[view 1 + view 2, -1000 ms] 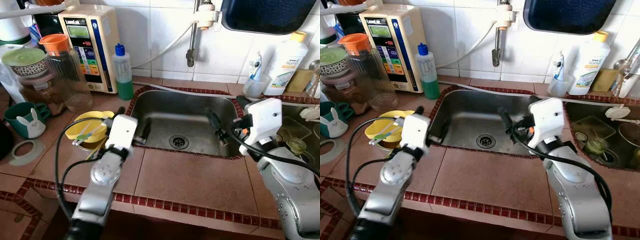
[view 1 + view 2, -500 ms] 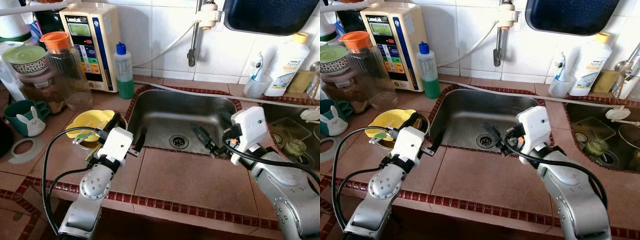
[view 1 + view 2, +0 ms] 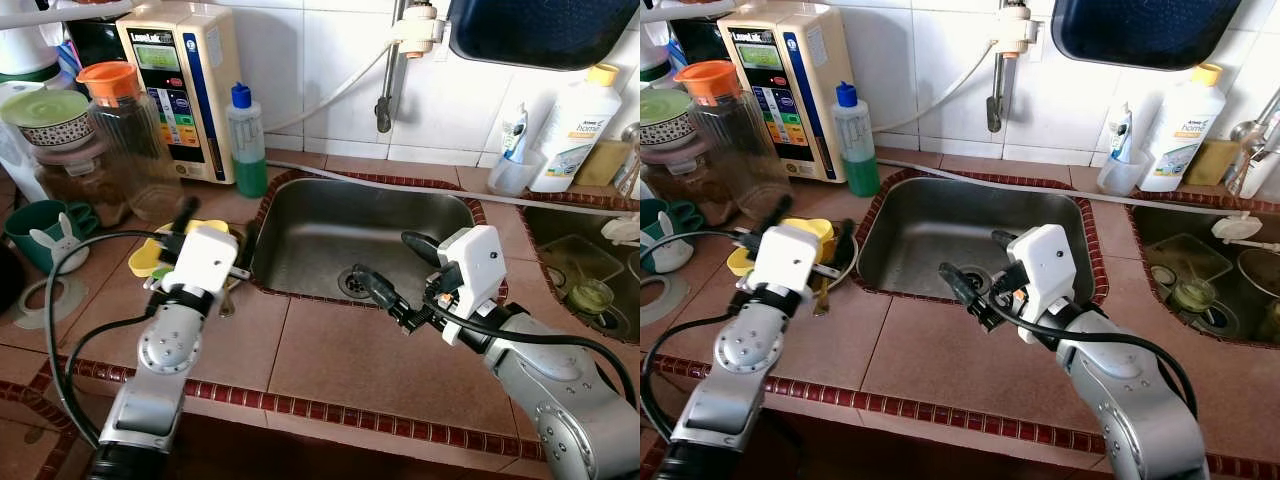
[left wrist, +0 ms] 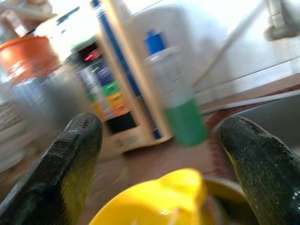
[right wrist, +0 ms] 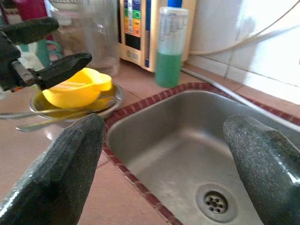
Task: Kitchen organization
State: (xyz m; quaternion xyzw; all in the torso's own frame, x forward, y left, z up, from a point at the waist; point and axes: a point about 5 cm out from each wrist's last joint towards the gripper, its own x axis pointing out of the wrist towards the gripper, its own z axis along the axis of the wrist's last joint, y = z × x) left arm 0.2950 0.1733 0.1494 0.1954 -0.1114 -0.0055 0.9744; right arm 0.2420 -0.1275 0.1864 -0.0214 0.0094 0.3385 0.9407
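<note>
At a tiled kitchen counter, the robot's left gripper (image 3: pixel 215 222) hovered just above a yellow bowl (image 3: pixel 150 255) that sat in a metal dish (image 5: pixel 112 96) at nine o'clock from the steel sink (image 3: pixel 330 235), its black fingers (image 4: pixel 77 154) spread wide and holding nothing. The right gripper (image 3: pixel 393 268), fingers likewise spread and empty, reached over the sink's front rim near the drain (image 3: pixel 975 283). A spoon (image 5: pixel 56 119) rested across the dish beneath the bowl. Behind the bowl, toward twelve o'clock, stood a green soap bottle (image 3: pixel 246 140) with a blue cap, a cream water appliance (image 3: pixel 180 85) and a clear jug (image 3: pixel 135 140) with an orange lid. A white detergent bottle (image 3: pixel 572 130) stood at two o'clock from the sink.
</note>
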